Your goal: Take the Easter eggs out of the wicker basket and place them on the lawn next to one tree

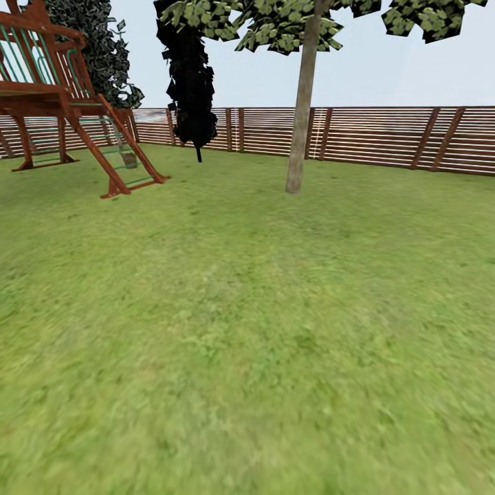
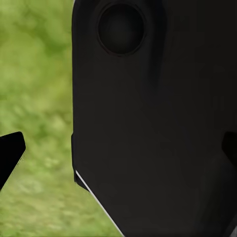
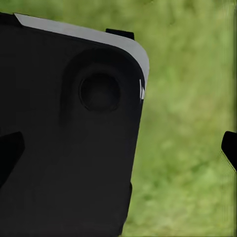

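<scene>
Both grippers' fingertips (image 2: pixel 11 153) (image 3: pixel 229 148) sit spread over the lawn (image 1: pixel 261 330), holding nothing, the tree (image 1: pixel 301 117) ahead.

No text, label, brand, number or sign can be read in any of the three views — not on the slatted fence (image 1: pixel 385 137), not on the wooden play frame (image 1: pixel 62 96), and not on the black robot body (image 2: pixel 153 128) that the wrist cameras look across. The one small pale mark at the edge of that black body (image 3: pixel 141 91) in the right wrist view is a shape, not a legible character.
</scene>
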Motion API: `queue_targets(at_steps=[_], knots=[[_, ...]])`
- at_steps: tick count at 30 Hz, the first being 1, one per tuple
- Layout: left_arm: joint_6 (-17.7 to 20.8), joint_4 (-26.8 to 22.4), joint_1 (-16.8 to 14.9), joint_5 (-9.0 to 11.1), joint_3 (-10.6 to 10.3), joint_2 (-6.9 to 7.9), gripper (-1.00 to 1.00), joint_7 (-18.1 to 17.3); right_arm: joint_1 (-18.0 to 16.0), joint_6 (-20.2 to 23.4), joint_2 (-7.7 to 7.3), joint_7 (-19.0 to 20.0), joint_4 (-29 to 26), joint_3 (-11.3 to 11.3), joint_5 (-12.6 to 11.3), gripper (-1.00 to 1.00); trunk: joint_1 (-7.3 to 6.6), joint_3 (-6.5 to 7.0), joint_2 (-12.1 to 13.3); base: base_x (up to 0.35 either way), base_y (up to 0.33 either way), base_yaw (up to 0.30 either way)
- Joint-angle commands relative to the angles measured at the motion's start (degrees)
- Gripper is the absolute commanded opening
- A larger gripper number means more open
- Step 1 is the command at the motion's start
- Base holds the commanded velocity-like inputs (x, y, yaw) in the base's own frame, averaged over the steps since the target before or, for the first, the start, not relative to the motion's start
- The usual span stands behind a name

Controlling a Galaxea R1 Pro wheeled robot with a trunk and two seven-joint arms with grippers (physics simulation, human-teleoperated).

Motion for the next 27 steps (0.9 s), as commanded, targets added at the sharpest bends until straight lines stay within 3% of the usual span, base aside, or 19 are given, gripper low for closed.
queue_targets(at_steps=[1, 8, 14, 27], knots=[[-0.04, 0.00, -0.02, 0.08, 0.33, -0.02, 1.00, 0.03, -0.03, -0.17, -0.02, 0.02, 0.04, 0.03, 0.39, 1.00, 0.03, -0.05, -0.02, 0.292, 0.000, 0.000], [-0.02, 0.03, -0.02, 0.13, 0.33, -0.02, 1.00, 0.28, -0.04, -0.20, -0.17, 0.02, 0.00, 0.03, 0.39, 1.00, 0.03, -0.05, -0.02, 0.304, 0.000, 0.000], [-0.03, 0.08, -0.02, 0.16, 0.32, -0.05, 1.00, 2.56, -0.02, -0.28, -0.20, 0.02, -0.03, 0.03, 0.39, 1.00, 0.03, -0.05, -0.02, 0.327, 0.000, 0.000], [-0.07, 0.09, -0.02, 0.17, 0.33, -0.05, 1.00, 2.80, -0.04, -0.29, -0.14, 0.02, -0.04, 0.03, 0.37, 1.00, 0.03, -0.05, -0.02, 0.328, 0.000, 0.000]])
